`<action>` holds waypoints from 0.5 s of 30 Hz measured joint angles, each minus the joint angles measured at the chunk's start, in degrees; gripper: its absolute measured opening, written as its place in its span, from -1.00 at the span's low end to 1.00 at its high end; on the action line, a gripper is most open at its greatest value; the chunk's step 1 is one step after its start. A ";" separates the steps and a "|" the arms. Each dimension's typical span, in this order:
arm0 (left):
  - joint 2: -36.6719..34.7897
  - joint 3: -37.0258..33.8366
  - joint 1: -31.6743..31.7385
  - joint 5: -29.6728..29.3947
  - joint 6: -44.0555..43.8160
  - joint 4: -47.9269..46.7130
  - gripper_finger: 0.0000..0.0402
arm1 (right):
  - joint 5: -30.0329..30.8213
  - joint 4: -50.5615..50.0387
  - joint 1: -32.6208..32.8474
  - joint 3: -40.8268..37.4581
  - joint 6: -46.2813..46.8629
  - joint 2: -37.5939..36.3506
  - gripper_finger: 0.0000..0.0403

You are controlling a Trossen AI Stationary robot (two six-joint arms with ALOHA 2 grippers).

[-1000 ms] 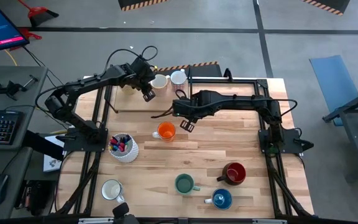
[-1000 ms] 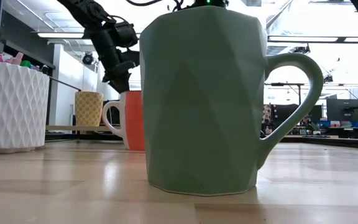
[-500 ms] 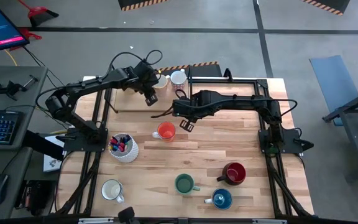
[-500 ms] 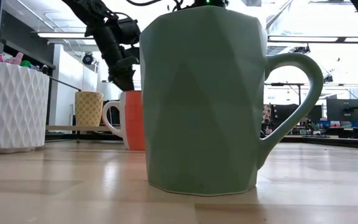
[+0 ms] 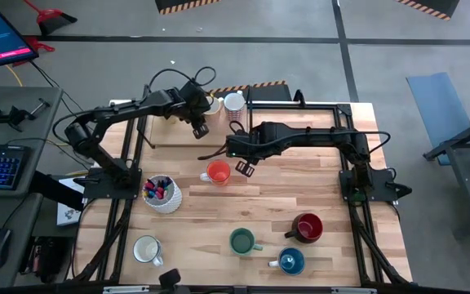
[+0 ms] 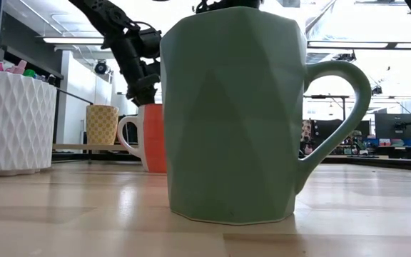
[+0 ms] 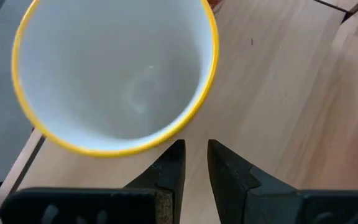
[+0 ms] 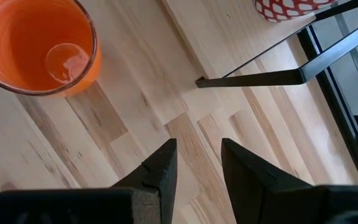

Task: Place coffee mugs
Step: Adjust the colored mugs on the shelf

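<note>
Seven mugs (image 5: pixel 219 172) on the table (image 5: pixel 300 188).

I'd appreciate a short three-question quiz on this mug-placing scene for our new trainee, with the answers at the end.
1. True or false: the right gripper is holding the orange mug.
2. Which mug sits nearest the pen holder along the table's near edge? A) green mug B) white mug C) blue mug
3. Fill in: in the left wrist view, the left gripper is beside a mug with a ____ rim.

Key:
1. False: it is empty, its fingers slightly parted beside the mug.
2. B
3. Yellow
</note>
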 joint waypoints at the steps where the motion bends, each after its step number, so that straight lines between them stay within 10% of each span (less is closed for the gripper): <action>1: 0.43 0.00 -0.06 0.00 -0.02 0.27 -0.70 | 0.00 0.00 -0.01 0.00 0.09 0.00 -0.49; 15: 0.84 -0.02 -0.06 -0.29 0.95 3.19 -0.70 | 0.02 -0.02 0.00 0.00 0.44 0.00 -0.49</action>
